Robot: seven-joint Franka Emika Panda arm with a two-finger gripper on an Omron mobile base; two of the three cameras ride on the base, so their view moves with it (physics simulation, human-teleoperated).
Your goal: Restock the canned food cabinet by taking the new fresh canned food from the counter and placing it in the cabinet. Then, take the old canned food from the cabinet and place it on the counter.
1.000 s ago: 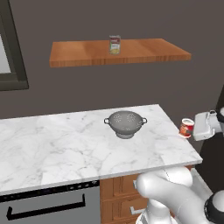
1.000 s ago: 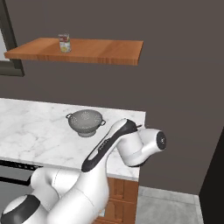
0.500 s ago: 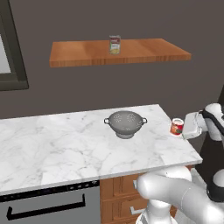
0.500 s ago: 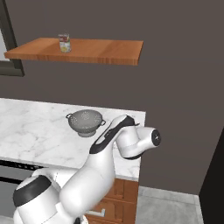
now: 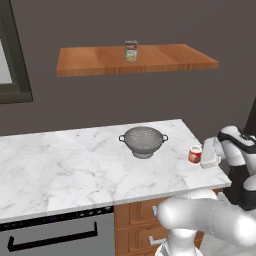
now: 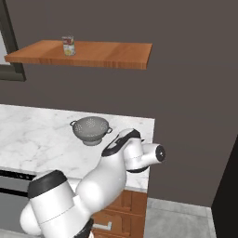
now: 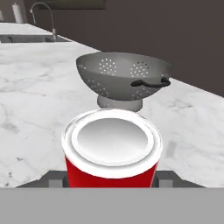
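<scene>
1 red can (image 5: 194,155) — clenched in gripper (image 5: 202,155) over bench (image 5: 75,170) edge, for set-down near colander (image 5: 143,141). 1 tan-label can (image 5: 131,51) — upright on shelf (image 5: 165,57).

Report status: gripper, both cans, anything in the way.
Gripper shut on red can, at right edge of counter. Tan-label can upright on shelf. Colander on counter beside the red can, not touching.

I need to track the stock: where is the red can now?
The red can is between the fingers over the counter's right end, right of the colander; the hand view shows its silvery top up close.
</scene>
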